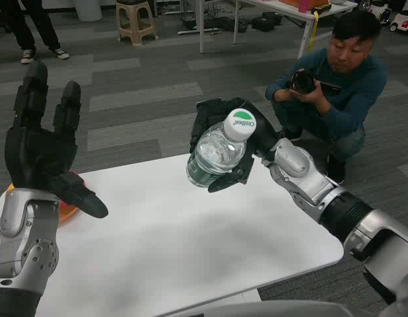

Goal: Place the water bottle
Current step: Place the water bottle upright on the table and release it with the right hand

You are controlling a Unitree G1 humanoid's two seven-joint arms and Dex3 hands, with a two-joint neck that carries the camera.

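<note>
The right robot hand (224, 142) grips the tilted water bottle (217, 153) above the table's (191, 244) far edge.

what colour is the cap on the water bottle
White with a green patch, on the water bottle cap; head view.

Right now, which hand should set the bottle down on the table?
Right. The right hand already grips the water bottle above the white table; the left hand is raised, holding nothing.
</note>
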